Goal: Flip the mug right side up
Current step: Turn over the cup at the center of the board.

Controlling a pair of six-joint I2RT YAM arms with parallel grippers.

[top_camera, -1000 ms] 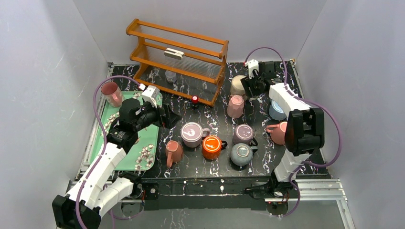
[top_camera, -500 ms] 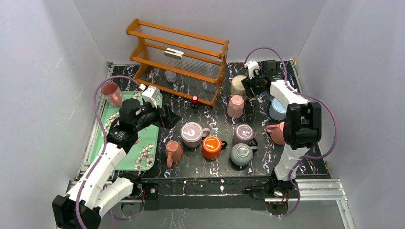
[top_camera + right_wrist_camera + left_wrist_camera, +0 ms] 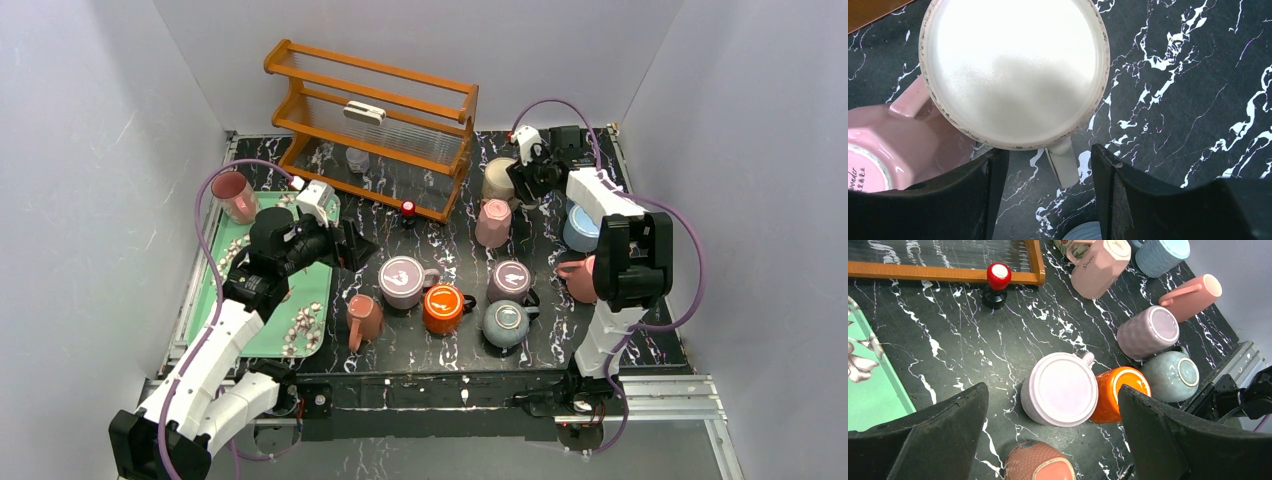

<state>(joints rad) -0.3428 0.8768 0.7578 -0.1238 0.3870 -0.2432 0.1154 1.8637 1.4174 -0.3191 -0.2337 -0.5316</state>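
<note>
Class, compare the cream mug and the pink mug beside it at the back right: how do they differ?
The cream mug is round-walled; the pink mug is faceted. The cream mug's base is plain; the pink mug's carries lettering. Both stand base up.

The cream mug is stood upside down on the black marbled table top, toward the back of the table and right of the middle, just beside the right end of the wooden rack. Its flat, pale base is turned upward and is ringed by a thin speckled edge; its mouth is hidden underneath. 1 short cream handle is seen projecting from the side of the body. A pink mug is set close against it; whether the 2 are touching cannot be told
</note>
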